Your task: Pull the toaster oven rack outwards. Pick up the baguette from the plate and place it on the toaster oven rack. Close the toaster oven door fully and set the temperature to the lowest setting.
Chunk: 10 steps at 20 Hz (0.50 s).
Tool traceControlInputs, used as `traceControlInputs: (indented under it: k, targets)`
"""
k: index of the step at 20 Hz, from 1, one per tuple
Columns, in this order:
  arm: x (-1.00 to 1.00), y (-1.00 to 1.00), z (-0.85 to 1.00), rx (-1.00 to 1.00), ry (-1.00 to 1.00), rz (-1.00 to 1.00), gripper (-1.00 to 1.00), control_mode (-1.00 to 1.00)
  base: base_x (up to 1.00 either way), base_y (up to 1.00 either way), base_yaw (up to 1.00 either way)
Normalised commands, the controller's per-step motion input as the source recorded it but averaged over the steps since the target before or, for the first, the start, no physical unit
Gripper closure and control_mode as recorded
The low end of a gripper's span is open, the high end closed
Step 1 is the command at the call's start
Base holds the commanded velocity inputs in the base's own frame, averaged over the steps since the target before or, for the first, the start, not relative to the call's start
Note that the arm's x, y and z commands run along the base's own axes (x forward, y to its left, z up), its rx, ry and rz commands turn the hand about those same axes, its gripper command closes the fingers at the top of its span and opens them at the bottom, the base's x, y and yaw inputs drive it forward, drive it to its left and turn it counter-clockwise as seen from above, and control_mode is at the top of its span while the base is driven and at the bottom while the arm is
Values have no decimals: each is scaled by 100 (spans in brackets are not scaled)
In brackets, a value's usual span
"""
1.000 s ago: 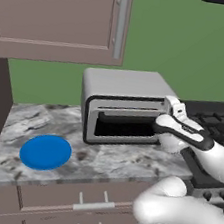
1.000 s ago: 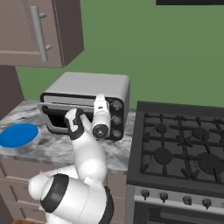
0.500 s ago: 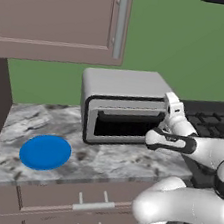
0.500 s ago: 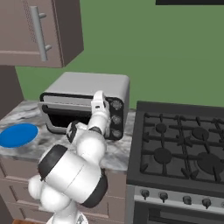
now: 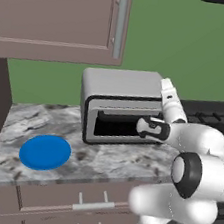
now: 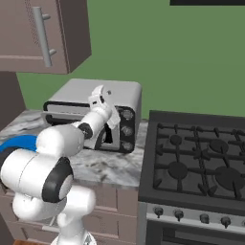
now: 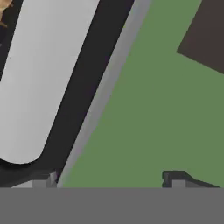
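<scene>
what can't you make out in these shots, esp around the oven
- Toaster oven knobs: left base view, hidden behind the arm.
- Plate: right base view, mostly covered by the arm.
- Baguette: cavity too dark to tell.
- Gripper: fingertips too small to judge.

flat, even rendered light; soft, coarse detail.

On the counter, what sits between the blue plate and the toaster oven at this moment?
Nothing: in the left base view, bare marbled countertop separates the plate from the toaster oven. The plate itself carries no bread.
</scene>
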Motion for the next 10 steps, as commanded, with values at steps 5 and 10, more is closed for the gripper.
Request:
traceControlInputs:
  k: [5,10]
  targets:
    - [-41,-40,95,0,24,-29,-100,-100,0,0,0]
    - [-74,-85,54,4,58,-25,-100,-100,0,0,0]
